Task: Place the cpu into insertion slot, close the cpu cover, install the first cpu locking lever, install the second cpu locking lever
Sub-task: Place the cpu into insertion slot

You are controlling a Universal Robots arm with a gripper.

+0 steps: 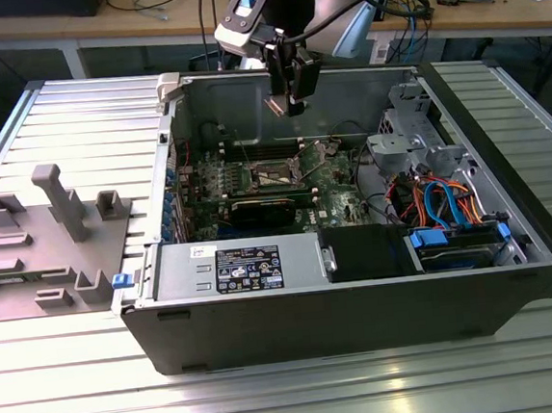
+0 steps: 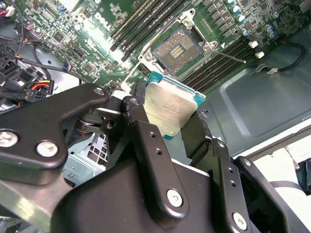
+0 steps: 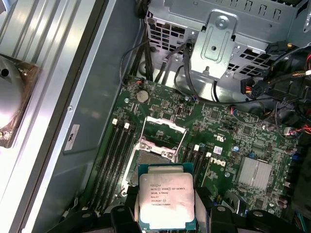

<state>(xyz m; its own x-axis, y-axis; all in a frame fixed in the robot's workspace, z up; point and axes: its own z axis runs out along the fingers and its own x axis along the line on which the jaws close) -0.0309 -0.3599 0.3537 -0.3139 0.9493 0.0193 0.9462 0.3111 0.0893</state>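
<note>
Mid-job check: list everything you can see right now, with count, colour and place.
cpu: one, silver-grey top, above the motherboard, short of the slot.
insertion slot: one, dark centre, empty, on the motherboard.
cpu cover: one, silvery, raised open at the slot.
motherboard: one, green, inside the case.
computer case: one, dark grey, open, on the table.
power supply: one, silver-grey, inside the case.
fixture tray: one, grey, exterior view's left.
gripper: one, black, shut on the cpu.
</note>
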